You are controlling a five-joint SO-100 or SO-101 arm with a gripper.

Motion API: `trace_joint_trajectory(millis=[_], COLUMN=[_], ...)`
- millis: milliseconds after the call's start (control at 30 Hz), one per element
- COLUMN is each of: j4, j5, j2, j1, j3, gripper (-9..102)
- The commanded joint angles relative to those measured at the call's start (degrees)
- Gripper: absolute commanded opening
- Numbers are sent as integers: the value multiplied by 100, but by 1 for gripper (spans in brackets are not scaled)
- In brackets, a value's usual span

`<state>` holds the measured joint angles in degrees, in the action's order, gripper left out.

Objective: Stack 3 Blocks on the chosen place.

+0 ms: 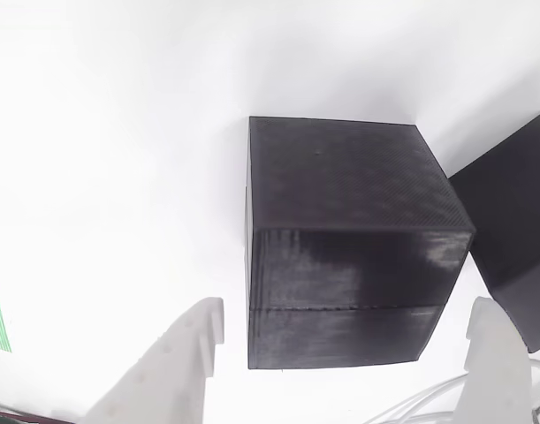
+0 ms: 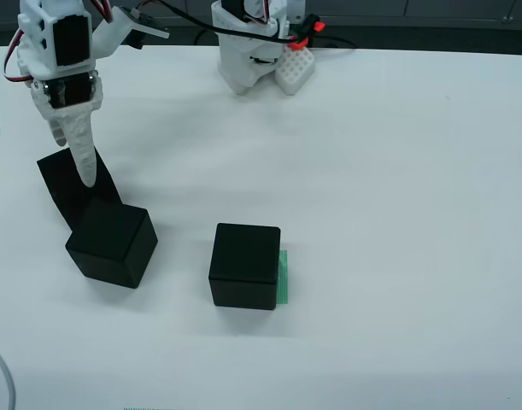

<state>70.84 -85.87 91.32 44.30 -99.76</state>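
Hovering spread and empty, the end effector point(image 1: 345, 340) straddles the far-left block point(image 1: 353, 238), which sits directly below between its fingers.

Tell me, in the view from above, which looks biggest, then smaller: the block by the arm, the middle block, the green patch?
1. The block by the arm and the middle block look about the same size; I can't rank them.
2. The green patch looks smallest, but the middle block covers most of it.

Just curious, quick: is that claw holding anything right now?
Gripper: open, holding nothing; its fingers stand on either side of a block, apart from it.
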Motion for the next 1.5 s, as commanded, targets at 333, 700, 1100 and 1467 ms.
trace_joint_trajectory(millis=[333,700,1100,1467], j4=[-501,-510,220,1160], j5=[53,53,62,2162], j2=[-185,-448,896,2039], j1=[9,9,-299,-1705], j3=[-167,-26,-580,-88], gripper=[33,25,16,16])
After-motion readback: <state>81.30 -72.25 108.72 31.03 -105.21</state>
